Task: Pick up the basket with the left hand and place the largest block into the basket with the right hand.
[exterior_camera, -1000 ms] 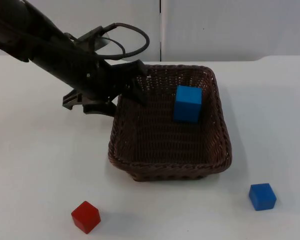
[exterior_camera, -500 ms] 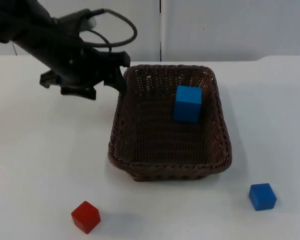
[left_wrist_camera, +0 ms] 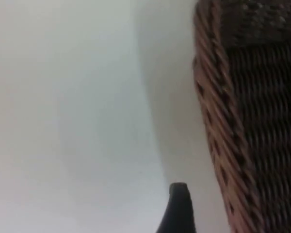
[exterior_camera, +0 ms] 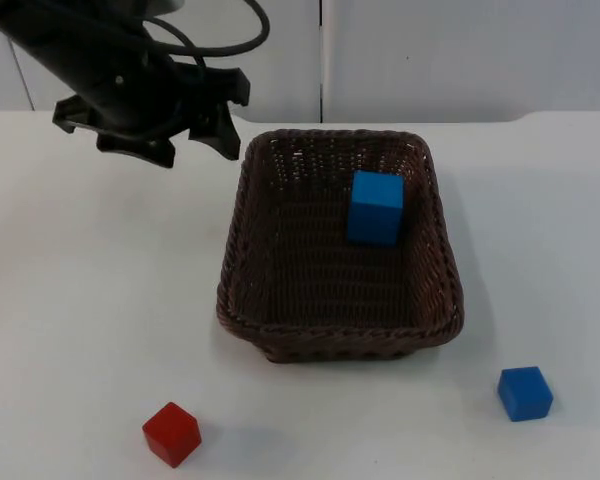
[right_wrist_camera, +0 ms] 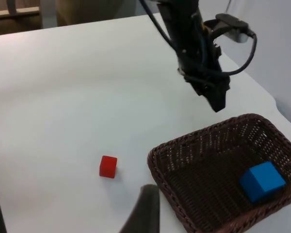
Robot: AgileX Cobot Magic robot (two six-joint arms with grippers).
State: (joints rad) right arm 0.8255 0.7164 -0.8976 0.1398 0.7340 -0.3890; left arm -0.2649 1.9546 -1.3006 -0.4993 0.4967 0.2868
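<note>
The big block (exterior_camera: 375,207) sits in the basket (exterior_camera: 280,330), the left tool (exterior_camera: 223,125) hangs beside it holding nothing, and its jaws are partly apart.

Left tool (exterior_camera: 228,125) aloft, empty, clear of everything.
</note>
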